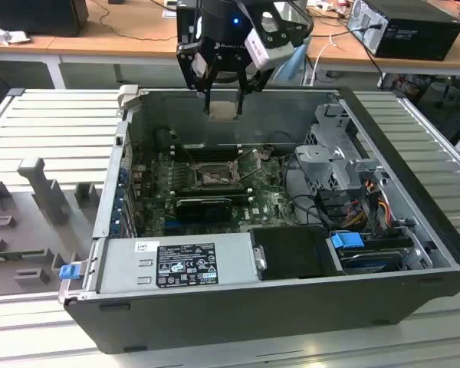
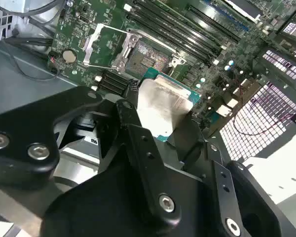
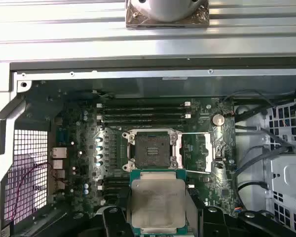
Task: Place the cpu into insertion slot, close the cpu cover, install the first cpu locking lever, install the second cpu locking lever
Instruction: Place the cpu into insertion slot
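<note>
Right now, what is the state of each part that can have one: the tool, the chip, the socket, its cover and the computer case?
tool, shut on the chip, over the open case.
chip, held in the air, not yet in the socket.
socket, empty, pins uncovered.
cover, swung open beside the socket.
computer case, lying on its side, open on top.
</note>
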You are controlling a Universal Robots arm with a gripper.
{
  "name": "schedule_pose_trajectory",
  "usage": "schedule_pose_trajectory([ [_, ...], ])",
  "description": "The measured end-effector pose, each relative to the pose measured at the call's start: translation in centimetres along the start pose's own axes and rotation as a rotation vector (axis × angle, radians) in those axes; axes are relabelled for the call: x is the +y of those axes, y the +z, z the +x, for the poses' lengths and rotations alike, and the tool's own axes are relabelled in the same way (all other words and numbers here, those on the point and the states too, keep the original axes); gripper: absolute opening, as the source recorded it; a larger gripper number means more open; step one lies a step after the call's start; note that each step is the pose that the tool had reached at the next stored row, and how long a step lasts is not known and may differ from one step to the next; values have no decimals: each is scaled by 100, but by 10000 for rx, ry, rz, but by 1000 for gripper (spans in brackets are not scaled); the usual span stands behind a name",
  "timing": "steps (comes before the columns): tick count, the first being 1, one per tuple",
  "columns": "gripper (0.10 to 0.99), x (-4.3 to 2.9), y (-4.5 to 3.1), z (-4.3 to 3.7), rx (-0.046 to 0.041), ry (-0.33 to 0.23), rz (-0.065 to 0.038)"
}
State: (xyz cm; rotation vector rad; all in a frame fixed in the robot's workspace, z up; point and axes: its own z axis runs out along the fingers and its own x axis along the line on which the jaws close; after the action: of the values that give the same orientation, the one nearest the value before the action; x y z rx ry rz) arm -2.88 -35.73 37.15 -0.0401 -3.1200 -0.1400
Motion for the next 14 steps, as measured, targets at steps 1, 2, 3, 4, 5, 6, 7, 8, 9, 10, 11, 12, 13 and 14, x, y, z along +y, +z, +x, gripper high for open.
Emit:
schedule_pose_trajectory([
  [1, 529, 0, 0, -1, -12, 131, 0],
  [2, 529, 0, 1, 0, -45, 501, -6],
  [3, 529, 0, 1, 0, -69, 771, -11],
  [4, 529, 0, 3, 0, -85, 955, -14],
  [5, 529, -1, 6, -1, -93, 1042, -17],
  [6, 529, -1, 12, -1, -96, 1073, -19],
  [7, 529, -2, 18, -1, -97, 1074, -19],
  [8, 529, -3, 26, -1, -96, 1075, -18],
  [9, 529, -3, 32, -1, -96, 1075, -17],
  [10, 529, -3, 37, -1, -96, 1075, -17],
  [11, 529, -4, 40, -1, -92, 1088, -15],
  [12, 529, -4, 41, -1, -94, 1128, -15],
  [13, 529, -4, 42, -1, -100, 1192, -13],
  [14, 529, -4, 44, -1, -112, 1306, -12],
])
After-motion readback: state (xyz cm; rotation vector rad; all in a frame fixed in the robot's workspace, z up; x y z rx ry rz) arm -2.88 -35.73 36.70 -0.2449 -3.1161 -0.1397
